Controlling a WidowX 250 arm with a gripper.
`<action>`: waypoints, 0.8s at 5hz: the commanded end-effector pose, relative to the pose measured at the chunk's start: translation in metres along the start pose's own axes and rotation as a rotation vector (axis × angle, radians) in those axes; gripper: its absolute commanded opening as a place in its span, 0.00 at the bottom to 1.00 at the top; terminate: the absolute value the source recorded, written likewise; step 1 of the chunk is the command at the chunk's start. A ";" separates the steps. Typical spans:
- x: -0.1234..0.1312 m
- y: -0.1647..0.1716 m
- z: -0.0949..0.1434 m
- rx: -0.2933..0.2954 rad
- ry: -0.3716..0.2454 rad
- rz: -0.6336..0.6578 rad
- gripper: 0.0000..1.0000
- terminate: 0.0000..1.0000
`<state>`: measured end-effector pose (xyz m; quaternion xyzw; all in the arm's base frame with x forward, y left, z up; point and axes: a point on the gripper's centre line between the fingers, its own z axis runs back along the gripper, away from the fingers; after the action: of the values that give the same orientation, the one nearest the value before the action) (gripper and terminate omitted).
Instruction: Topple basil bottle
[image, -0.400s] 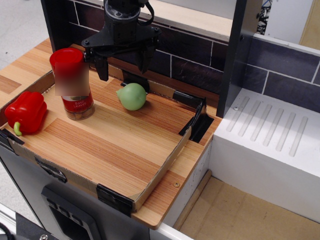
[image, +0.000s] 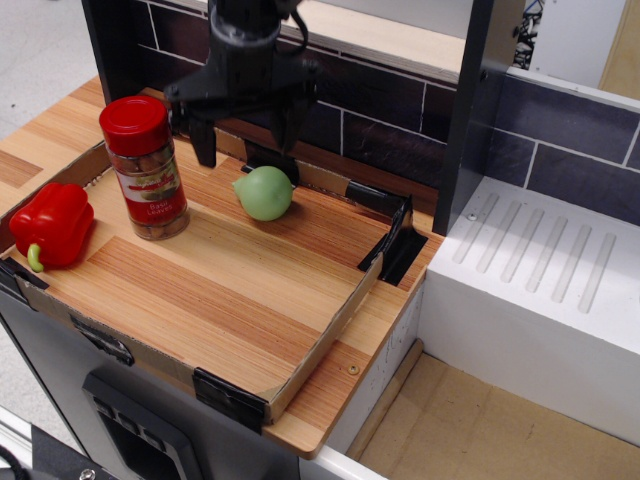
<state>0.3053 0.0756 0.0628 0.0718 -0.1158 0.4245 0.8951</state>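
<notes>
Fingers (image: 205, 140) of the gripper (image: 243, 132) hang spread wide above the back of the wooden tray (image: 230, 290), holding nothing. Just left of the left finger, the basil bottle (image: 145, 167) stands upright, apart from it, between a red bell pepper (image: 52, 225) and a green fruit (image: 264, 193).

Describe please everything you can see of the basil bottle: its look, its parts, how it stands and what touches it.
The basil bottle is a tall, round, clear jar with a wide red screw cap, a red-and-white label around its middle and brownish contents showing above and below the label. It stands upright on the wooden board, near the board's back left part. The red pepper lies to its left and the green round fruit to its right; neither touches it. The gripper hangs open behind it, apart from it.
</notes>
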 end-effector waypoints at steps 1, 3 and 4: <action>-0.002 0.011 0.023 -0.058 0.017 0.131 1.00 0.00; 0.002 0.042 0.042 -0.043 -0.025 0.107 1.00 0.00; 0.011 0.058 0.047 -0.037 -0.054 0.076 1.00 0.00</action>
<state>0.2571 0.1081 0.1008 0.0649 -0.1283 0.4533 0.8797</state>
